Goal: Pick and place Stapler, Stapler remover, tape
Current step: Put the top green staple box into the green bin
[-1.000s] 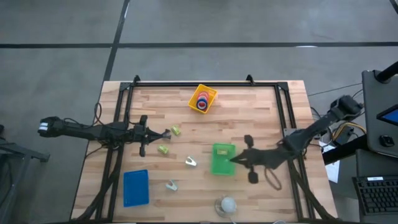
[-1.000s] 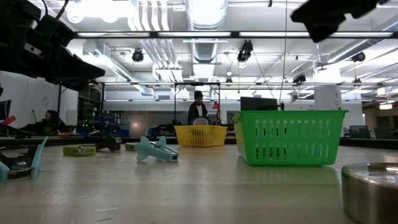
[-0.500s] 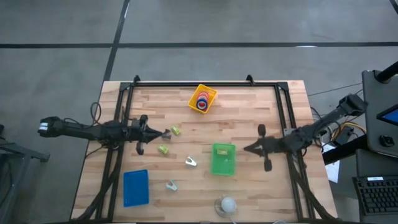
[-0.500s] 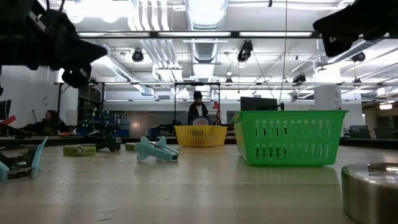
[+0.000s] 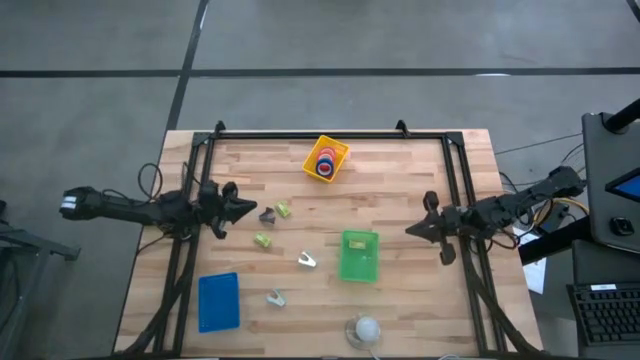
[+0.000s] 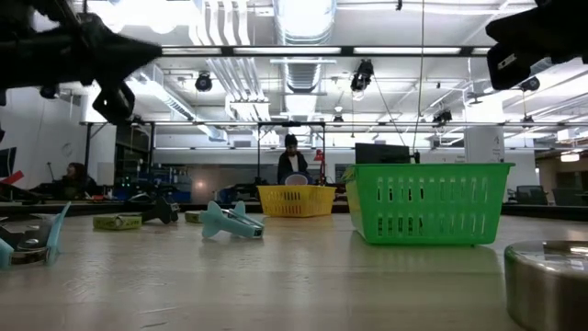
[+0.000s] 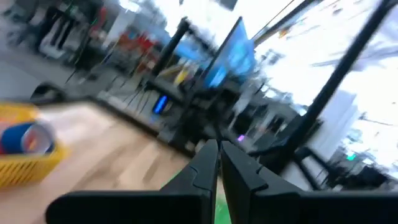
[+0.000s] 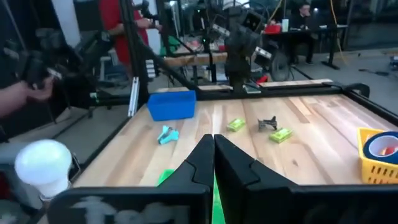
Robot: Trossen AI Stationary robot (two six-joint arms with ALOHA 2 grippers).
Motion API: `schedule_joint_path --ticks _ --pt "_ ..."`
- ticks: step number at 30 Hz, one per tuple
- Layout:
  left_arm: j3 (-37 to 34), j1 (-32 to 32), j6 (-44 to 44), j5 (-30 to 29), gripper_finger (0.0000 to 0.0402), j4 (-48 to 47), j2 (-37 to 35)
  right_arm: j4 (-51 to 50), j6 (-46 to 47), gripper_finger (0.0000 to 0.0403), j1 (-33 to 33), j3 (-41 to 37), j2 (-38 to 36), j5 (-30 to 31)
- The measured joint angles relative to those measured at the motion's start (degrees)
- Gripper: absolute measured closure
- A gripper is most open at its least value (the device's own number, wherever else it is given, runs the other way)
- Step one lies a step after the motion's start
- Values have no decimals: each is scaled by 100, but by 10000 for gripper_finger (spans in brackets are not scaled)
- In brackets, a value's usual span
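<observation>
The tape rolls (image 5: 325,161), red and dark blue, lie in the yellow bin (image 5: 340,151) at the far middle of the table. Two small green staplers (image 5: 283,209) (image 5: 263,241) and a dark stapler remover (image 5: 267,214) lie left of centre. A pale remover (image 5: 306,260) and a teal one (image 5: 275,297) lie nearer. My left gripper (image 5: 252,209) hovers shut just left of the dark remover, touching nothing. My right gripper (image 5: 410,231) hangs shut above the table, right of the green bin (image 5: 359,268). In the wrist views both pairs of fingers meet (image 7: 219,149) (image 8: 213,142).
A blue bin (image 5: 218,301) sits at the near left. A white bulb in a metal bowl (image 5: 365,329) stands at the near edge. A black frame (image 5: 330,135) runs along the far and side edges. Bare wood lies between the green bin and my right gripper. People show in the room beyond.
My right gripper has drawn back from over the green bin toward the table's right edge, staying above the table. My left gripper has risen a little and turned, staying near the dark remover. Nothing on the table has moved.
</observation>
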Motion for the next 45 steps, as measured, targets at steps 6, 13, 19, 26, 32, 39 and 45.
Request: schedule_joint_path --ticks 6,13,19,26,32,39,45 --pt "528 60 -378 -702 360 -743 784 -131 461 394 -81 -84 -639 -382" --pt "1980 133 260 -626 271 -2558 2066 -869 735 394 -145 -146 -1080 -405" --pt "3000 309 1368 -744 204 -3602 3102 -903 345 394 -149 -343 -1193 -191" --pt "3895 580 2515 -714 188 -4991 4292 -903 -128 394 -145 -480 -1179 -200" --pt "4612 705 3587 -744 188 -6002 5365 -908 -131 394 -147 -542 -1179 -200" --pt "5545 862 4378 -759 188 -6903 6501 -903 -133 394 -145 -573 -1174 -200" --pt "5994 962 4940 -616 188 -7410 7373 -906 -133 394 -145 -579 -1169 -202"
